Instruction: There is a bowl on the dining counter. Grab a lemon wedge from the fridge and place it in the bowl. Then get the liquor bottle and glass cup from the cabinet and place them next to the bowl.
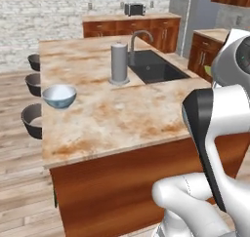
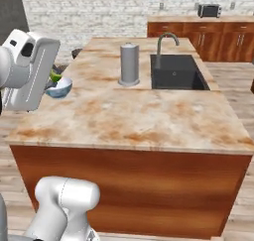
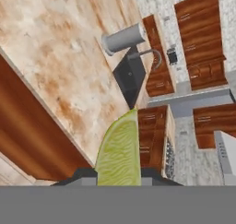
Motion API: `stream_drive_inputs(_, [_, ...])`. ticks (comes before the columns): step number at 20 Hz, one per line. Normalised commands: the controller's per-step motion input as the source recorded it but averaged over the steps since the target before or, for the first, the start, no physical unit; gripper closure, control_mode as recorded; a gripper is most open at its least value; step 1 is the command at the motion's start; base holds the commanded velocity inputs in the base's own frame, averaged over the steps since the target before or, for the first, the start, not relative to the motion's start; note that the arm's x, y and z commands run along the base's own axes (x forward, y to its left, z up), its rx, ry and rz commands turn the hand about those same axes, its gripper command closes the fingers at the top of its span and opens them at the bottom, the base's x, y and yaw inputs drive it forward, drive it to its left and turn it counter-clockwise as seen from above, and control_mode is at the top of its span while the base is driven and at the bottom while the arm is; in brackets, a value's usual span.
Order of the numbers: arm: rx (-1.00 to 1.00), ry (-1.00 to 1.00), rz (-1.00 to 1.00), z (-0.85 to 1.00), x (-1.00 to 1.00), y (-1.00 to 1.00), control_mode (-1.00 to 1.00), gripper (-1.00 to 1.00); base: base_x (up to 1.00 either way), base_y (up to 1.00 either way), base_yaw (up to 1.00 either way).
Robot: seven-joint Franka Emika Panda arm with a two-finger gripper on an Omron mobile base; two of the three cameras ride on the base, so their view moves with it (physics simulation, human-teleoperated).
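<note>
Green lemon wedge (image 3: 120, 149) stands lengthwise between claw (image 3: 119, 174) fingertips, tip outward.

Dining counter (image 1: 122, 119) lies bare around the bowl (image 1: 59, 95); tall grey cylinder (image 1: 119, 63) stands beyond

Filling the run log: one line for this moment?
phase: carrying | fingers: shut on lemon wedge | bowl: empty, on dining counter | wedge not yet placed
</note>
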Motion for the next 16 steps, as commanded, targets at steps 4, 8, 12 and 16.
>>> stream_drive_inputs(4, [0.0, 0.0, 0.0, 0.0, 0.0, 0.0, 1.0, 1.0, -0.03, 1.0, 0.0])
stream_drive_inputs(8, [0.0, 0.0, 0.0, 0.0, 0.0, 0.0, 1.0, 1.0, -0.04, 1.0, -0.02])
stream_drive_inputs(12, [0.0, 0.0, 0.0, 0.0, 0.0, 0.0, 1.0, 1.0, 0.02, 1.0, -0.11])
stream_drive_inputs(16, [0.0, 0.0, 0.0, 0.0, 0.0, 0.0, 1.0, 1.0, 0.24, 1.0, -0.25])
